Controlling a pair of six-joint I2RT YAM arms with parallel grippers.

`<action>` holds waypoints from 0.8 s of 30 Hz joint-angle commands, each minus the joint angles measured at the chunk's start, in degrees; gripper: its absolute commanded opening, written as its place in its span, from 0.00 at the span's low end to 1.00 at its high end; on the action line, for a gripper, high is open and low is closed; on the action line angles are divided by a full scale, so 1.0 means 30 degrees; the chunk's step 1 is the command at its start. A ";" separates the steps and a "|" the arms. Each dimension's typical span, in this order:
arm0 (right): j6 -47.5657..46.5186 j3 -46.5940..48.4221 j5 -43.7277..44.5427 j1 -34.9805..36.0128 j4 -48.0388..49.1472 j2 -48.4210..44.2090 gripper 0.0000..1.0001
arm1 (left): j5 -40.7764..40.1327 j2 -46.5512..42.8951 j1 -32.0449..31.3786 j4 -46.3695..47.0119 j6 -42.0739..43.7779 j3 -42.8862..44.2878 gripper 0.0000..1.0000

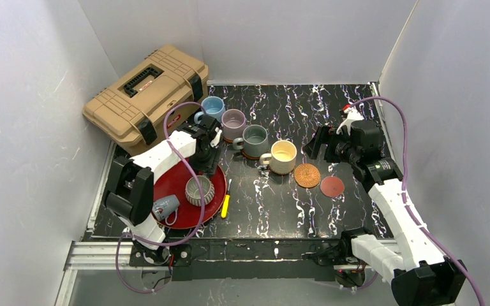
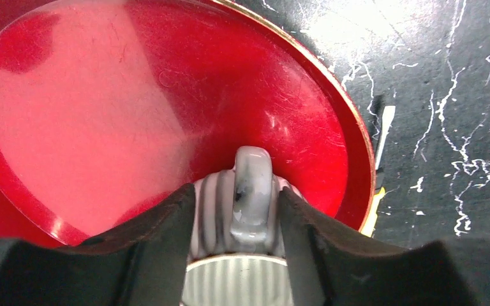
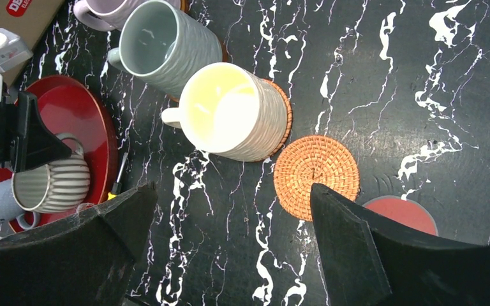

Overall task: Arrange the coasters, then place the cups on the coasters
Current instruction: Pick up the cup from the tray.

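Observation:
A ribbed grey-white cup stands on the red tray. My left gripper hangs over it, open, its fingers either side of the cup's handle; a gap shows on the left side. A small pale grey cup lies on its side on the tray. The light blue, mauve, grey-green and cream-yellow cups stand in a diagonal row. A bare woven coaster and a flat red coaster lie beside them. My right gripper hovers open, empty, above them.
A tan toolbox sits at the back left. A yellow-handled screwdriver lies just right of the tray. White walls close in the black marbled table on three sides.

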 commanded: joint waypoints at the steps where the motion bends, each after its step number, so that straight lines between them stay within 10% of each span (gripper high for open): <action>1: 0.0153 -0.0050 -0.0251 -0.0060 0.0052 -0.0298 0.98 | -0.0423 0.0166 0.0054 -0.0228 0.0337 0.0652 0.42; 9: -0.0087 0.0290 0.0219 -0.0034 -0.0473 -0.0224 0.98 | -0.0749 0.0002 0.0157 -0.0724 -0.1204 0.0235 0.00; 15: 0.1107 0.0280 0.1882 0.1884 0.0383 0.0090 0.98 | -0.0482 -0.1289 0.0547 -0.0449 -0.4406 -0.0559 0.00; 24: 0.4415 0.1572 1.0347 1.2808 0.2589 0.3823 0.98 | -0.0256 -0.4027 0.0562 0.0628 -0.7980 -0.1782 0.00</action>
